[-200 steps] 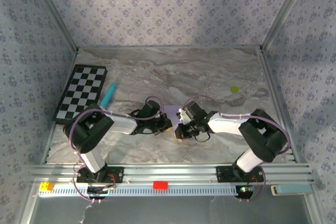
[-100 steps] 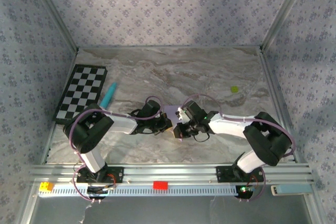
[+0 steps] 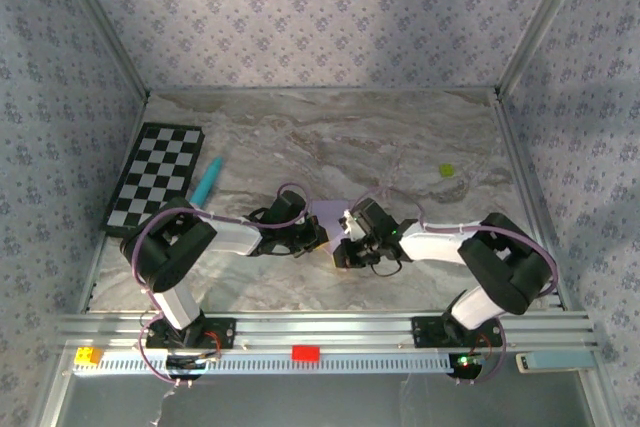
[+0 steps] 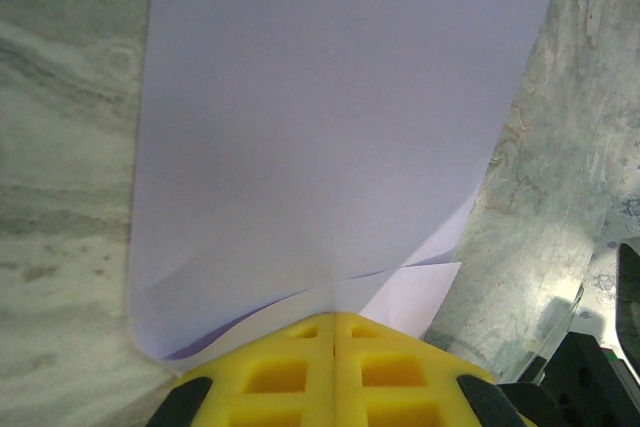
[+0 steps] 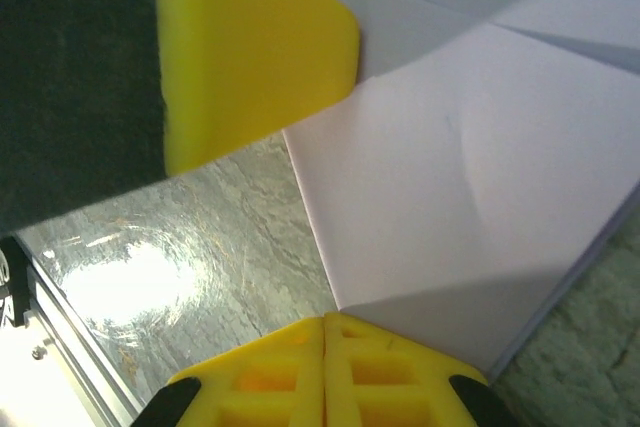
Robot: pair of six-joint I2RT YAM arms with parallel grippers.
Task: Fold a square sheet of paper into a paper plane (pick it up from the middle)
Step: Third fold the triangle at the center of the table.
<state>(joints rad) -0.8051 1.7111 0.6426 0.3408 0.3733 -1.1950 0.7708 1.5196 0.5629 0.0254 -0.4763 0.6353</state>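
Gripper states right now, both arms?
Left gripper: closed, pinching the lilac paper sheet.
Right gripper: closed, pinching the same sheet.

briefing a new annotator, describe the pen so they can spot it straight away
Start at the marble table, then go to the black-and-white checkerboard at its left edge. The pen lies just off the board's right side, slanted alongside it. It is a slim teal stick, unlike the flat lilac paper near the table's middle.
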